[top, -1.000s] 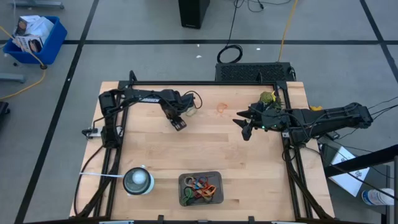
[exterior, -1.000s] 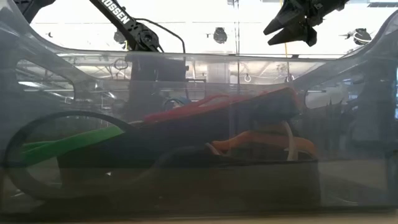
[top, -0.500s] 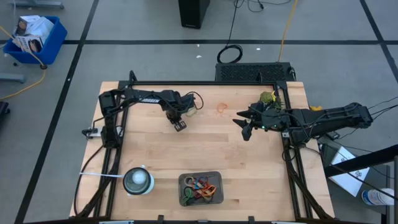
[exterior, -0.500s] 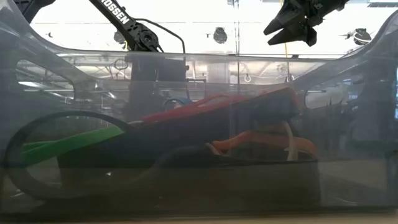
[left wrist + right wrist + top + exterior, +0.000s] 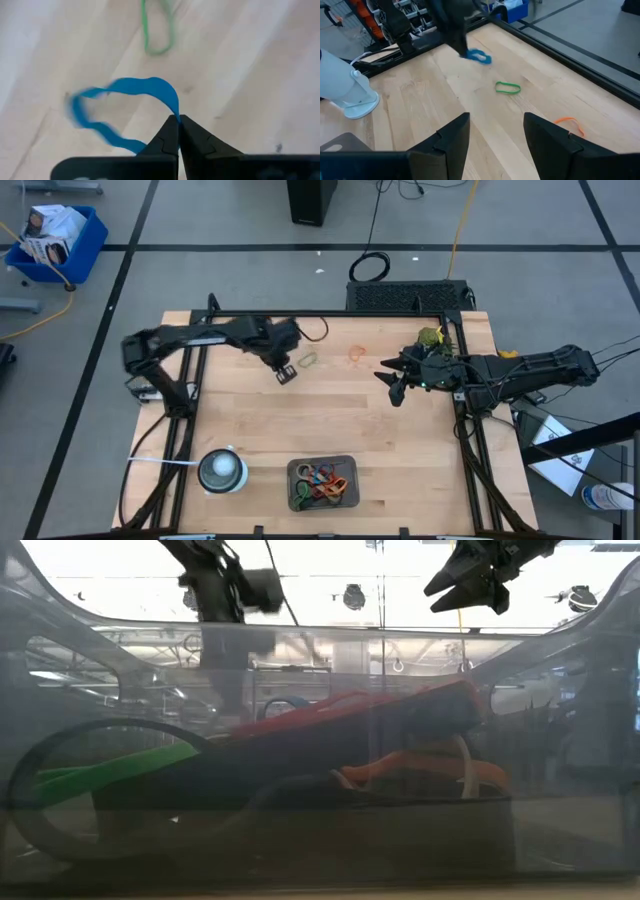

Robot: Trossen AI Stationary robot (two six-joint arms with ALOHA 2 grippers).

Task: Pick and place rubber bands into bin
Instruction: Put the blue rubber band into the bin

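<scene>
My left gripper hangs over the far left of the table, shut on a blue rubber band. That blue rubber band also shows in the right wrist view. A green rubber band and an orange one lie flat on the wood beside it. The bin sits at the near edge with several coloured bands inside, which fill the low view. My right gripper waits open above the table's right half. My left gripper pinches one spot on the blue band's strip between the very tips of its two fingers, coming steeply from above. The rest of the band hangs as a slack loop off the fingertips, raised from the wood.
A round white object stands near the front left, next to the bin. Black frame rails run along both table sides. Bare wood lies between the loose bands and the bin.
My left gripper has closed on the blue band and risen from the table, taking the band up with it. It has hardly moved sideways, and the green band now shows beside it. My right arm has kept still.
</scene>
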